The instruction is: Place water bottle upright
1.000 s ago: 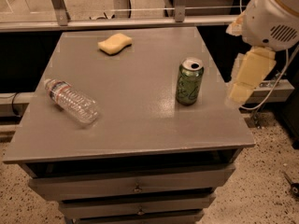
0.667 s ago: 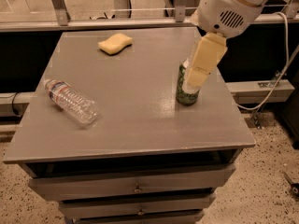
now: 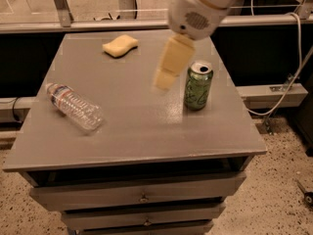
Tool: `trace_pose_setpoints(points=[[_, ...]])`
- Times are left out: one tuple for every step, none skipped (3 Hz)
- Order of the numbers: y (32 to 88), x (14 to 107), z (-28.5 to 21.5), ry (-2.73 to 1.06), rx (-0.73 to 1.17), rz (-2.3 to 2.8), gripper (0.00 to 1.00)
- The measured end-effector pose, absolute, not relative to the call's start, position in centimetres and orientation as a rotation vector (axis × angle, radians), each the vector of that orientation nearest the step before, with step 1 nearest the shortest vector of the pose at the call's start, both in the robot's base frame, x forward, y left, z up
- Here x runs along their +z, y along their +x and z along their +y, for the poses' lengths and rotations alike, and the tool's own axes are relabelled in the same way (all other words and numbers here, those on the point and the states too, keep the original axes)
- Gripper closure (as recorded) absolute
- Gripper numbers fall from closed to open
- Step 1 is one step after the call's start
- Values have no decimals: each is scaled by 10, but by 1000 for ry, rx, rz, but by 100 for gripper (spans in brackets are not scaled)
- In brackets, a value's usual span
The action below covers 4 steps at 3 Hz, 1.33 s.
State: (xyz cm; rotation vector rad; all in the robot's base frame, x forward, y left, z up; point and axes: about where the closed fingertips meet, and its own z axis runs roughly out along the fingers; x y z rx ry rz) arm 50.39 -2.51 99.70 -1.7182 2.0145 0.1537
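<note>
We are finding no writing that we can read.
We are seeing a red, white and blue label band [image 3: 60, 92] at the cap end of the water bottle [image 3: 74, 106], which is lying on its side at the left of the table [image 3: 137, 141], but we are not making out any words on it. The green can [image 3: 198, 86] is showing pale markings that are too unclear for us to read. The gripper [image 3: 164, 81] is hanging over the table just left of the can.
</note>
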Motion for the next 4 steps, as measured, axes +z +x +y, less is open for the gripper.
trace_pose_setpoints(points=[[511,989,51,-1725,265,2004,0],[518,965,127,-1713,366,2015,0],[526,945,173,-1710,384,2035,0],[535,920,204,-1710,362,2088,0]])
